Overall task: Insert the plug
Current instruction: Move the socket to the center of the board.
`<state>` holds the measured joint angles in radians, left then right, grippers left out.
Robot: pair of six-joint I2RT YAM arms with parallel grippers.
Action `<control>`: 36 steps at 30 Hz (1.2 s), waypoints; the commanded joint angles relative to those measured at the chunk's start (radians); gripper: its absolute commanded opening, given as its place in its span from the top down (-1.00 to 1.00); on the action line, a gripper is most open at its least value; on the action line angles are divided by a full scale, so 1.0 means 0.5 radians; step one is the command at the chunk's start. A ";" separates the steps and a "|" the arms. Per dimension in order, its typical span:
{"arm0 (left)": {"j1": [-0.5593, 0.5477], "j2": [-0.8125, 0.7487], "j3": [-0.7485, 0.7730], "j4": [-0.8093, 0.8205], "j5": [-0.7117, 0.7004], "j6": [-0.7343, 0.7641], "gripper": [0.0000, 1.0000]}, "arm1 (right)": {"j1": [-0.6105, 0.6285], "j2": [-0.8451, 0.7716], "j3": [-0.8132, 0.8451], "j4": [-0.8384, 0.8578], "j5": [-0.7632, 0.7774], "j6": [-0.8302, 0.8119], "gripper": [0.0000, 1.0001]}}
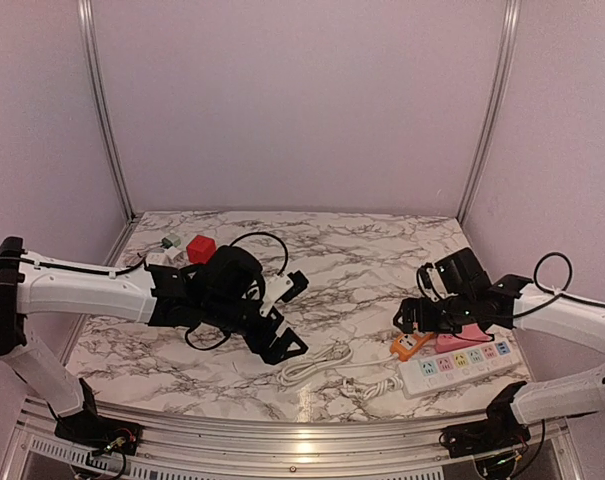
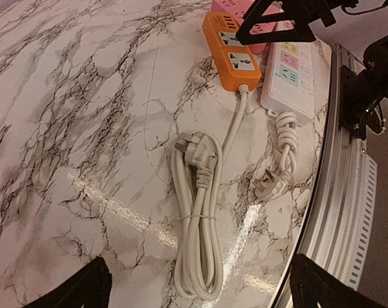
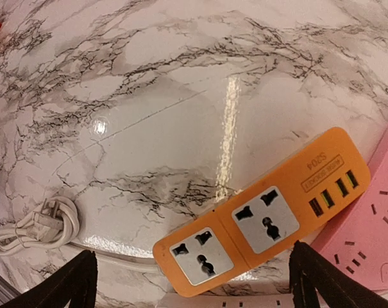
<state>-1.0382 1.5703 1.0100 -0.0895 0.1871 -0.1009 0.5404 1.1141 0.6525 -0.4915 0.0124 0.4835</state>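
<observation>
A white plug point(image 2: 199, 153) on a coiled, tied white cable point(image 2: 197, 237) lies on the marble table; it also shows in the top view point(image 1: 312, 366) and the right wrist view point(image 3: 47, 218). The cable runs to an orange power strip point(image 2: 231, 48) with two sockets, also in the right wrist view point(image 3: 261, 221) and the top view point(image 1: 410, 346). My left gripper point(image 1: 287, 315) is open and empty above the coil, its fingertips point(image 2: 84, 289) at the frame's bottom corners. My right gripper point(image 1: 419, 315) is open and empty over the orange strip, fingertips point(image 3: 72, 285) apart.
A white multi-socket strip point(image 1: 460, 364) with its own bundled cord and plug point(image 2: 274, 183) lies by the front edge. A pink strip point(image 3: 373, 224) lies to the right of the orange one. A red cube point(image 1: 200, 248) and a small white adapter point(image 1: 165, 250) sit at the back left.
</observation>
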 commanded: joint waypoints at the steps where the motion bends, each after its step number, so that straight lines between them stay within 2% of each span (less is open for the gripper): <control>1: -0.019 0.070 0.079 0.044 0.070 0.033 -0.98 | 0.017 -0.022 -0.088 0.006 0.055 0.095 -0.97; 13: -0.049 0.263 0.142 0.027 0.121 0.040 -0.98 | 0.015 0.008 -0.183 0.134 0.033 0.166 -0.97; 18: -0.053 0.322 0.150 0.020 0.153 0.024 -0.87 | 0.017 0.095 -0.205 0.225 0.012 0.168 -0.97; 26: -0.053 0.300 0.143 0.010 0.059 0.022 -0.81 | 0.019 0.179 -0.241 0.401 -0.080 0.189 -0.97; 36: -0.040 0.258 0.150 0.002 -0.086 -0.023 -0.75 | 0.082 0.414 -0.127 0.576 -0.105 0.170 -0.97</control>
<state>-1.0584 1.7283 1.0538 -0.0803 0.1955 -0.0975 0.5533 1.2770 0.5365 -0.2825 -0.0170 0.5686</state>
